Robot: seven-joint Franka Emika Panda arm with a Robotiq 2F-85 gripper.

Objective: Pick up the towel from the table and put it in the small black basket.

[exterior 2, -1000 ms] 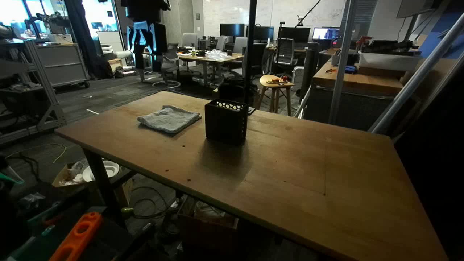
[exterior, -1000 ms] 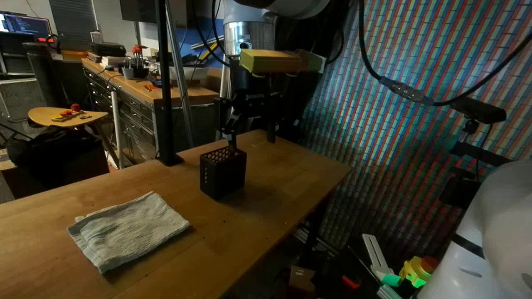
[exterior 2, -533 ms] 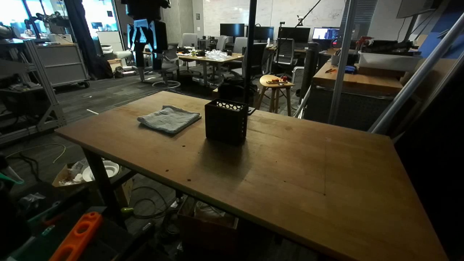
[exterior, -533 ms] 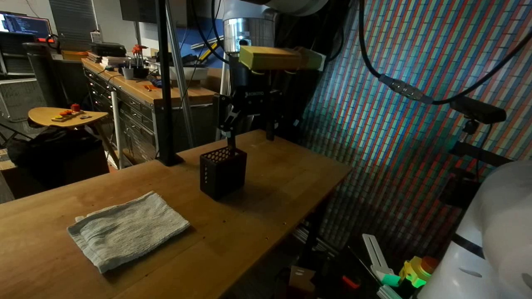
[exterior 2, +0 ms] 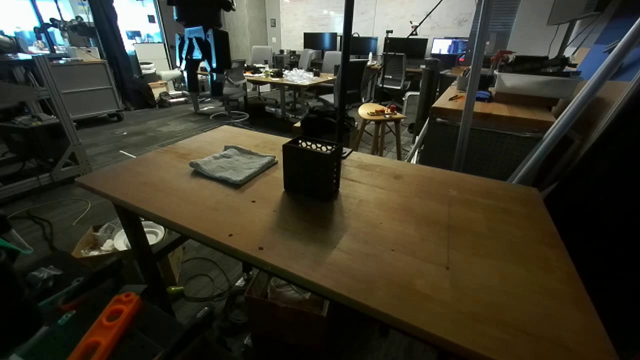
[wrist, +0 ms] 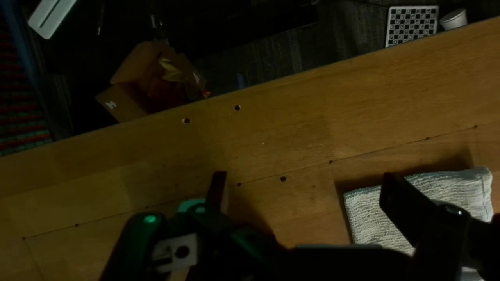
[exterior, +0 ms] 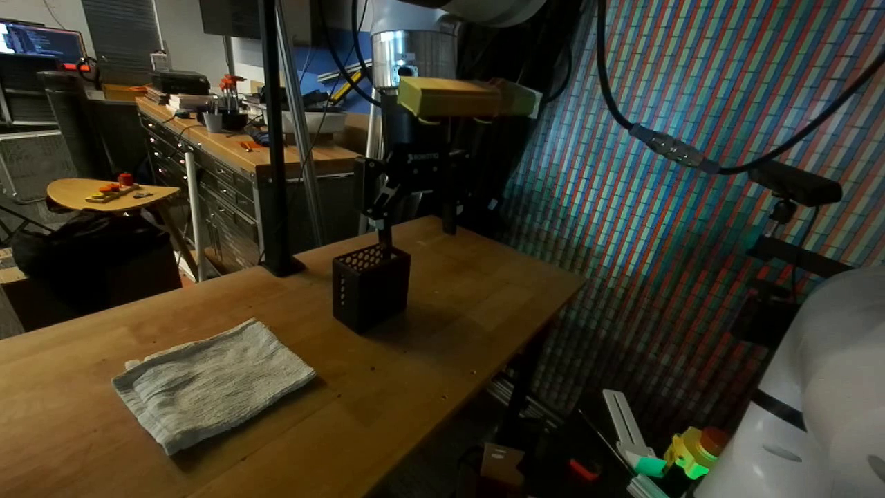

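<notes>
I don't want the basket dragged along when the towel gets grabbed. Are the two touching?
Apart: in an exterior view, wooden tabletop shows plainly between the towel and the black basket.

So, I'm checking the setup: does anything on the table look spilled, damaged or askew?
Nothing looks spilled or damaged. The folded pale grey cloth towel looks slightly uneven, its layers misaligned at one end; the small black perforated basket stands upright.
</notes>
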